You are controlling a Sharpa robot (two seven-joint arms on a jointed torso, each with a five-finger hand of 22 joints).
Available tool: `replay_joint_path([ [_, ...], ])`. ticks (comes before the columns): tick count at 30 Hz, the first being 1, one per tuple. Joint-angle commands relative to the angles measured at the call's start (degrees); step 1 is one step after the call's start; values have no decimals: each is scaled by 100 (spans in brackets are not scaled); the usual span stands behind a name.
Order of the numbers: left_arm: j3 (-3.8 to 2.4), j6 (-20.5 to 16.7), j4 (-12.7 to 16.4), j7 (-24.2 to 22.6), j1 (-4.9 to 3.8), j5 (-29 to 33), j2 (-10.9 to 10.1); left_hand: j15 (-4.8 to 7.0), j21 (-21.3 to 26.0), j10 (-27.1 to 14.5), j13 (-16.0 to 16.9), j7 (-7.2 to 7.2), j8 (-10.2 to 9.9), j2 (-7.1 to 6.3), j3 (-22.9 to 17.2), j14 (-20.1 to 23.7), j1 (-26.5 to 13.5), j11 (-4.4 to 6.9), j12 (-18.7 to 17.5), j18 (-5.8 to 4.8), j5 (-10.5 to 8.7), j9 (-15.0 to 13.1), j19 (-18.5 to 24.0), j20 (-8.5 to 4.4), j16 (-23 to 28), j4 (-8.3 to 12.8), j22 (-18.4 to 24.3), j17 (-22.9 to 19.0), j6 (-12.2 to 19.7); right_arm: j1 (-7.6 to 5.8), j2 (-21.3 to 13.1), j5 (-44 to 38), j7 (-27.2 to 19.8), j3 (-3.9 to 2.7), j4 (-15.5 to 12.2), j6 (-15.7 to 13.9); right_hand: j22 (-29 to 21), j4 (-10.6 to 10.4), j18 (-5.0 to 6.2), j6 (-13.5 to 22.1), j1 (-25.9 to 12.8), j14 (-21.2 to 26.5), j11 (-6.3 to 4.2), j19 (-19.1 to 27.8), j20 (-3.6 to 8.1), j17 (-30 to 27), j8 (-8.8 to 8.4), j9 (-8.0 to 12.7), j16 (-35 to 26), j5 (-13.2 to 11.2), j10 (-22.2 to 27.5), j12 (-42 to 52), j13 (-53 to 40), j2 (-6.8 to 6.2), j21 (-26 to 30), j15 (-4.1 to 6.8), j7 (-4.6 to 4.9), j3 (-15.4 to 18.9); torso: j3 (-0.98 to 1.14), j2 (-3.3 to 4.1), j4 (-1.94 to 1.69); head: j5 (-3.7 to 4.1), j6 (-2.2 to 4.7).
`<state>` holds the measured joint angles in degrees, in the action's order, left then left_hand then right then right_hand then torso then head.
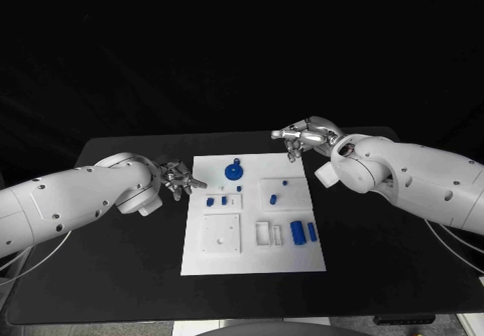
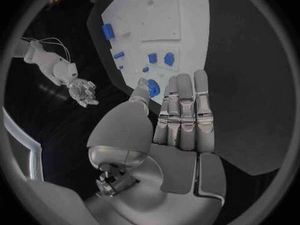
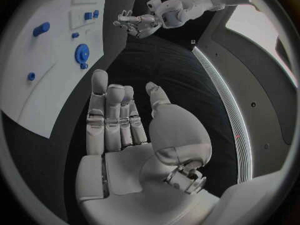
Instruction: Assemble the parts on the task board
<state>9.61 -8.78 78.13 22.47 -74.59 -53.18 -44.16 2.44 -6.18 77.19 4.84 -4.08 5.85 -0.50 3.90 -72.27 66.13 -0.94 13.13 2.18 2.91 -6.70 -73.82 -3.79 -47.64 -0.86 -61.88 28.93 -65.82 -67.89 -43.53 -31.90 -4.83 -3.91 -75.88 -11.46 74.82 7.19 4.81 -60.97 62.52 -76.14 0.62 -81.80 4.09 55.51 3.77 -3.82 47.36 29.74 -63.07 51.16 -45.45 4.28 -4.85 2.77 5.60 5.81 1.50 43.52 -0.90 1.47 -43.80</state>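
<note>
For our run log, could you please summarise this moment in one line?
left hand: open, beside task board | right hand: open, at far corner | blue gear: on board

- task board (image 1: 252, 245) — matt white, smooth, plastic-looking
- parts (image 1: 299, 232) — smooth blue plastic
- desk (image 1: 121, 280) — matt black
- fingers (image 2: 184, 110) — silvery, metallic sheen, smooth segments

A robotics lab: a black table (image 1: 121, 280) carrying a white task board (image 1: 252, 262) against dark surroundings.
</note>
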Motion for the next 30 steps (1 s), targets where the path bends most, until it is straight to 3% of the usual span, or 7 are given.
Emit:
replay_joint_path([
  [1, 18, -358, 68, 142, 41, -124, -23, 0, 41, 40, -25, -10, -40, -101, -73, -34, -19, 0, -45, -12, -15, 15, -52, 3, -9, -156, 18, -9, -49, 8, -1, -29, -34, -2, -5, 17, 0, -6, 3, -30, -25, 0, -34, -23, -1, -6, -18, 4, 3, 26, -14, 14, 4, -3, 19, 31, 8, -30, -4, 3, 5, -24, 20],
  [2, 26, -375, 78, 157, 60, -127, -28, 0, 109, 80, -84, -15, -89, -377, -416, -42, 150, -3, -116, -28, -15, 70, -95, -5, 7, -622, 77, -10, -68, 9, -2, -30, -34, -2, -5, 15, 0, -6, 3, -30, -25, 0, -34, -23, -1, -6, -18, 4, 3, 26, -14, 14, 4, -3, 19, 31, 8, -30, -4, 5, 7, -27, 27],
  [7, 64, -433, 109, 237, 169, -137, -29, 14, 81, 127, -22, -27, -95, -300, -409, -77, 310, 14, -35, -18, 28, 57, -129, -5, -105, -444, 33, 51, -21, 15, -4, -37, -34, -2, -3, 11, 0, -6, 3, -30, -25, 0, -34, -23, -1, -6, -18, 4, 3, 26, -14, 14, 4, -3, 19, 31, 8, -30, -7, 6, 12, -55, 44],
  [11, 93, -406, 103, 297, 251, -134, -13, 48, -92, 37, 222, -41, -6, -206, -339, 18, 255, 59, 464, -25, 143, -254, -99, -44, -516, -213, -315, 242, 216, 22, -7, -41, -34, -2, -1, 7, 2, -4, 5, -31, -21, -2, -35, -23, -2, -5, -18, 4, 5, 42, -15, 14, 4, -6, 17, 31, 8, -47, -5, 9, 12, -70, 59],
  [18, 115, -298, 7, 352, 299, -107, 71, 40, -101, -110, 301, -50, 52, -399, -432, 51, 102, 46, 738, 3, 26, -407, -63, -27, -634, -484, -536, 177, 334, 28, -7, -44, -33, -2, -2, 3, 3, -2, 5, -32, -18, -1, -36, -23, -2, -5, -18, 4, 4, 54, -15, 13, 4, -8, 17, 31, 7, -54, -6, 7, 8, -65, 62],
  [28, 124, -184, -158, 338, 368, 15, 240, 54, -61, -63, 251, -31, 17, -673, -509, 62, -24, 52, 684, -26, -15, -395, -69, -52, -628, -838, -600, 159, 272, 36, 1, -46, -33, -2, 2, 5, 3, -2, 5, -32, -18, -1, -36, -23, -2, -5, -18, 4, 4, 54, -15, 13, 4, -8, 17, 31, 7, -54, -5, 10, 16, -64, 41],
  [30, 124, -172, -183, 342, 376, 30, 268, 52, -60, -57, 250, -31, 12, -673, -501, 57, -46, 52, 681, -25, -15, -393, -75, -53, -632, -867, -606, 161, 269, 38, 1, -46, -33, -2, 3, 5, 3, -2, 5, -32, -18, -1, -36, -23, -2, -5, -18, 4, 4, 54, -15, 13, 4, -8, 17, 31, 7, -54, -2, 12, 11, -56, 39],
])
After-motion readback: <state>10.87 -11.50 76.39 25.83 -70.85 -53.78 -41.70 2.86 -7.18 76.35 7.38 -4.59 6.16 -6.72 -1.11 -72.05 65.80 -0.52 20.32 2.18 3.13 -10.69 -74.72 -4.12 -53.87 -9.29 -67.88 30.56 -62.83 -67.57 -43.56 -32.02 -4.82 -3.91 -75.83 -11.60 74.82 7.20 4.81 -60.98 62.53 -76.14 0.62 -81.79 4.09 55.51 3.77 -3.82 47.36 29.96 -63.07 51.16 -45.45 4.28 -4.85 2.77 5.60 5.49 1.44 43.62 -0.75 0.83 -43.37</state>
